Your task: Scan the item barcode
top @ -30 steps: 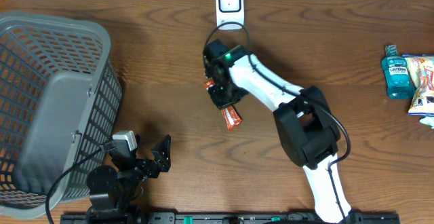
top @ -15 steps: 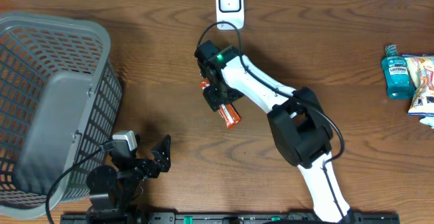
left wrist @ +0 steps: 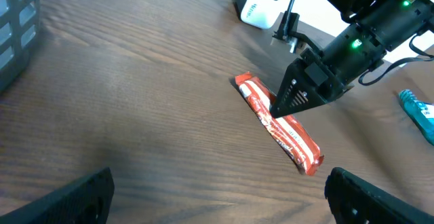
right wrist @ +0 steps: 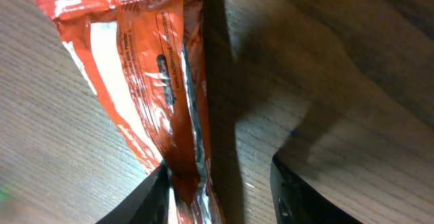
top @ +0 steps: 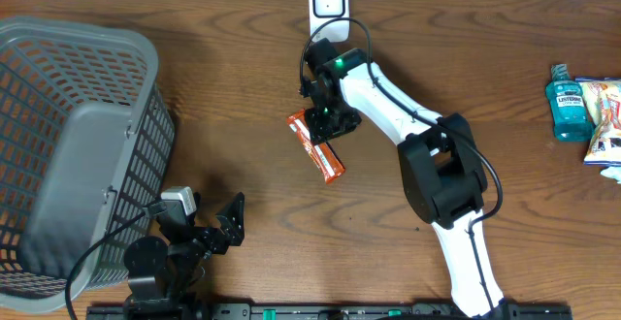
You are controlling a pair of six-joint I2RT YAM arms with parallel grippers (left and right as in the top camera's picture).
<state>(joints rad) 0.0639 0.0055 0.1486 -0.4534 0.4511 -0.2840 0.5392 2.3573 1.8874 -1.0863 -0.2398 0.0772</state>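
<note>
Change: my right gripper [top: 322, 124] has swung toward the far scanner [top: 328, 2] and let go of the snack bar [top: 326, 161].
Right gripper: released, fingers parted over the bar.
Bar: flat on the table, near side of the scanner.
Left gripper [top: 225, 225]: spread, idle.
Meaning: probably a regrasp before scanning.

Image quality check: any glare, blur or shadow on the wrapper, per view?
Right wrist: snack wrapper close up, foil seam glinting, print too soft to read, dark shadow on the table beside it. Left wrist: wrapper fairly sharp, no glare; left tool only dark blurs in the bottom corners. Overhead: even light, wrapper too small for print.
</note>
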